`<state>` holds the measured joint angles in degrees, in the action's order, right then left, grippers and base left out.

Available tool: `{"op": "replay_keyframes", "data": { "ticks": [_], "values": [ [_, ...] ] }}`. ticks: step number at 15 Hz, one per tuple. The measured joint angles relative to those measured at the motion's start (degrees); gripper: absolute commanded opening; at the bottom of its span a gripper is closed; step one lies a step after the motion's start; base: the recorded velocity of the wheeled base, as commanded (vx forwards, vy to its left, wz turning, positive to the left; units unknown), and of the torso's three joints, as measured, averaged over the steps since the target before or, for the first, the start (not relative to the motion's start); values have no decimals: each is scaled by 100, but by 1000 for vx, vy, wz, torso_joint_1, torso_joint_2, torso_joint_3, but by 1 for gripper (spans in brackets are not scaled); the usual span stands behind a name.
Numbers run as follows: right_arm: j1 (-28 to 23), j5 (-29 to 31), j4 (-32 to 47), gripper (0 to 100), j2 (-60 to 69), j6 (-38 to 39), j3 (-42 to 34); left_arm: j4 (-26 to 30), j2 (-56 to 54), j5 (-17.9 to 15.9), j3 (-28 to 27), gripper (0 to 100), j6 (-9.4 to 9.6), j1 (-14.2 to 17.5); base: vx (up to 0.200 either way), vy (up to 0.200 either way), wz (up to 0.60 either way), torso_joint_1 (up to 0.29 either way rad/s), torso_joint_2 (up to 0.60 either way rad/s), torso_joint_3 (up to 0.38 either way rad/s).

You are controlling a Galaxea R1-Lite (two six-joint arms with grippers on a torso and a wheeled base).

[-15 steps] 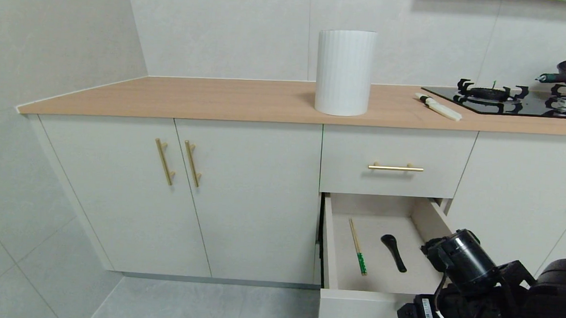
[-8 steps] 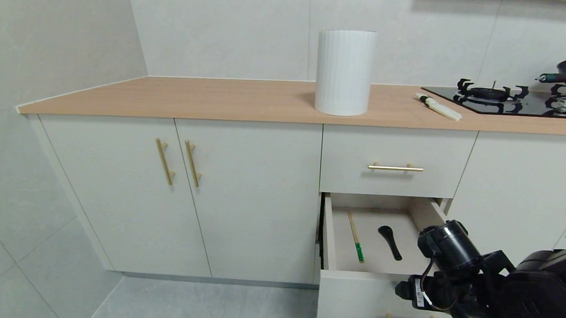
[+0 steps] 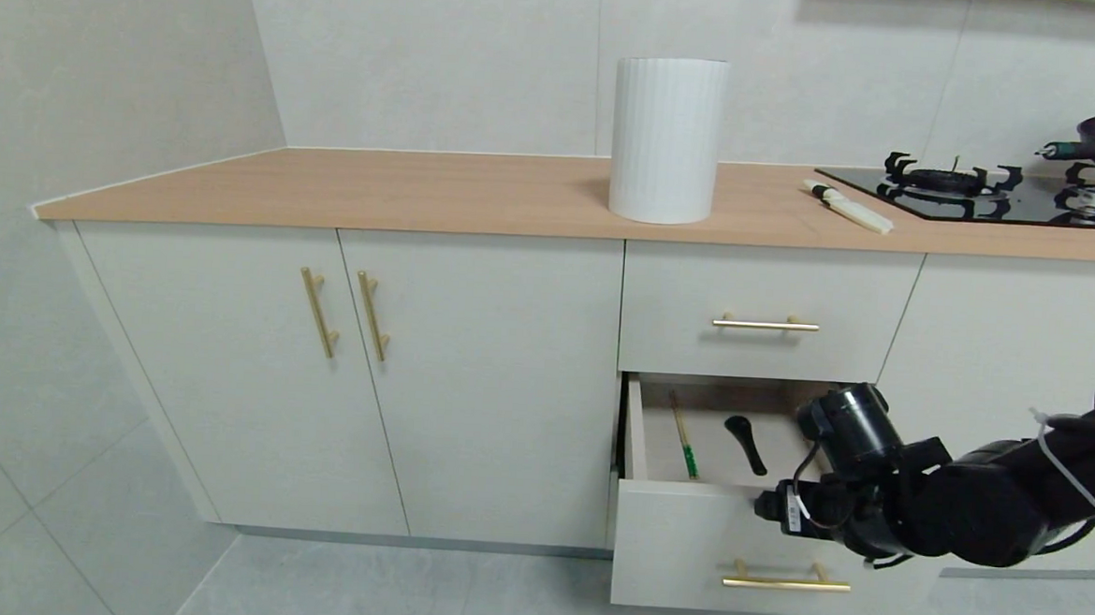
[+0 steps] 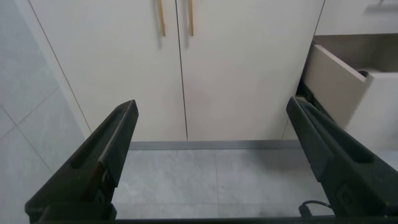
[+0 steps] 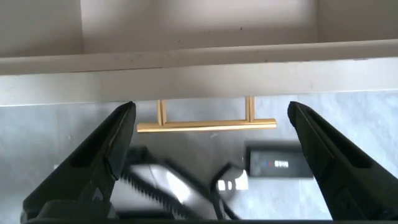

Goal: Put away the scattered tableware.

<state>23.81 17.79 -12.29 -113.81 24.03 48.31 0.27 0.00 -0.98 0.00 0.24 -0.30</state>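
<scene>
**A:** What's nearest?

**B:** The right gripper (image 5: 211, 115), fingers spread, at the pale drawer front (image 3: 676, 539) above its brass bar handle (image 3: 786, 583). The left gripper (image 4: 211, 106) hangs spread too, holding nothing.

**A:** And the drawer?

**B:** It's further in than a second ago, but not shut. The green-tipped wooden chopsticks (image 3: 684, 441) and black spoon (image 3: 747, 443) lie inside.

**A:** Nearly done?

**B:** Probably, though a pale utensil (image 3: 848, 207) lies on the far wooden countertop (image 3: 422, 193).

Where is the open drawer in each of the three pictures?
Head view: open drawer, lower right of centre.
Left wrist view: its corner, beside the cabinet doors.
Right wrist view: its front, bearing the gold handle.
Shared landmark: that handle, also in the head view.
</scene>
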Motion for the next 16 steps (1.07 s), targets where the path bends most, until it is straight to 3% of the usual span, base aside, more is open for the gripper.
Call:
{"op": "replay_keyframes", "data": {
  "ticks": [9, 13, 16],
  "values": [
    [-502, -13, 9, 100, -1518, -361, 2336, -2, 0, 0, 0, 100, 0, 0, 0, 0, 0, 0, 0, 0],
    [-706, -13, -49, 100, -2053, -367, 3018, -2, 0, 0, 0, 100, 2, -2, 0, 0, 0, 0, 0, 0],
    [-794, -24, -739, 100, -2527, -343, 3366, 0, 0, 0, 0, 100, 2, 0, 0, 0, 0, 0, 0, 0]
  ]
}}
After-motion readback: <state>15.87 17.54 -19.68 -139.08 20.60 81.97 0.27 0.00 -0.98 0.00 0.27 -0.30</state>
